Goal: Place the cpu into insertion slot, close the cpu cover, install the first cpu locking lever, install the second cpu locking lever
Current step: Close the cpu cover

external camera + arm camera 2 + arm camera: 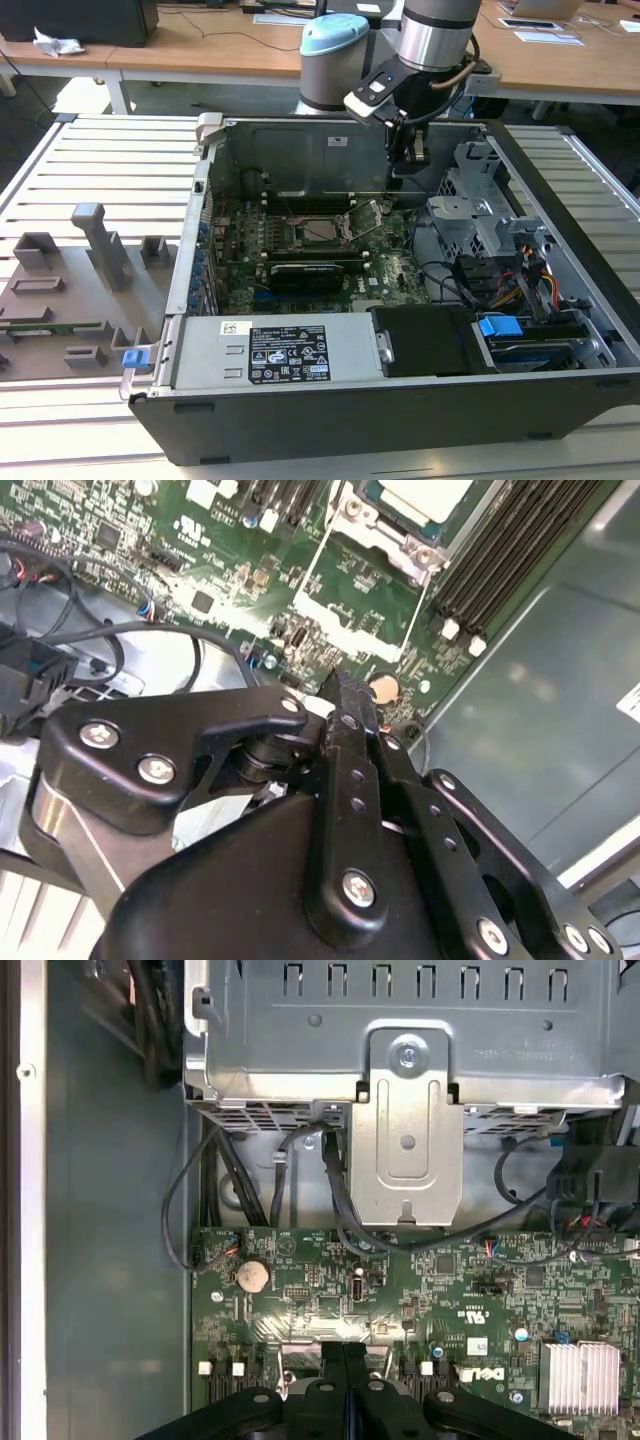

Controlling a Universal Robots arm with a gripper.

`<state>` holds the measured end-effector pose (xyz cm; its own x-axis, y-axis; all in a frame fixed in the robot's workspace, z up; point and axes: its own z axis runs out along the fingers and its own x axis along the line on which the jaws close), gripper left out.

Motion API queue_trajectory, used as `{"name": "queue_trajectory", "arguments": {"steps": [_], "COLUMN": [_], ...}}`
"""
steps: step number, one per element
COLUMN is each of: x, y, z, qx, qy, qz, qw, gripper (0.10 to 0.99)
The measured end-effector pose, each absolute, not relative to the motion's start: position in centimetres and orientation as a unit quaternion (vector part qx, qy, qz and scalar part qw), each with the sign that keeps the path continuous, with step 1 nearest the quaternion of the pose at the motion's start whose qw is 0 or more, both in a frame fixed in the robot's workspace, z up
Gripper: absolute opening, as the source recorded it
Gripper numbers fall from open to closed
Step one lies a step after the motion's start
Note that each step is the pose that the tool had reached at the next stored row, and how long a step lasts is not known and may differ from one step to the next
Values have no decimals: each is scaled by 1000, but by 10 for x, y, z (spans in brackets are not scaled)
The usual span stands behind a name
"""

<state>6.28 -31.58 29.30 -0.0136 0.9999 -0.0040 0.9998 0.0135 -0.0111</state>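
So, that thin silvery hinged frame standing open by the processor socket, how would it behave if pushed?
The thin silvery hinged metal frame would probably swing on its hinge rather than slide. Being thin, windowed sheet metal, it likely feels light and might bend if forced sideways.

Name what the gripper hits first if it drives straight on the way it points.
The gripper would likely meet the green motherboard near the coin battery; depth is unclear.

Probably robotics lab: slatted metal workbench (pixel 100 160), opened computer case (pixel 330 425), wooden desks (pixel 200 50) behind
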Motion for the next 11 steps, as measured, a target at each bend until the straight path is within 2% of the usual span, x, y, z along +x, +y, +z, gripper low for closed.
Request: {"name": "queue_trajectory", "arguments": {"steps": [11], "x": [79], "y": [-306], "z": [275], "qx": [-702], "qy": [-712], "qz": [8], "qw": [4], "gripper": [106]}}
